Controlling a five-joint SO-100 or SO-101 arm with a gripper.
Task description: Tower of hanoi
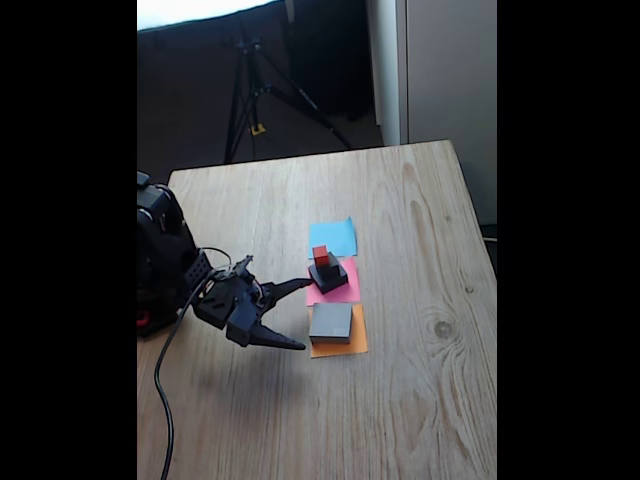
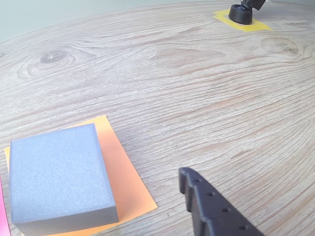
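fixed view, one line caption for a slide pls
Open black claw beside large flat grey block on orange paper square; red-topped black stack on pink square.

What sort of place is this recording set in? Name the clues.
Probably a home or hobby workspace, not a factory: a wooden table, a camera tripod on the floor behind it, and coloured paper squares marking spots for foam blocks.

Grey block (image 1: 330, 321) flat, square-on, mid-table. Just beyond it, toward the far edge, medium black block (image 1: 329, 277) bearing small black cube (image 1: 332, 262) and red cube (image 1: 321, 257), stacked, slightly askew.
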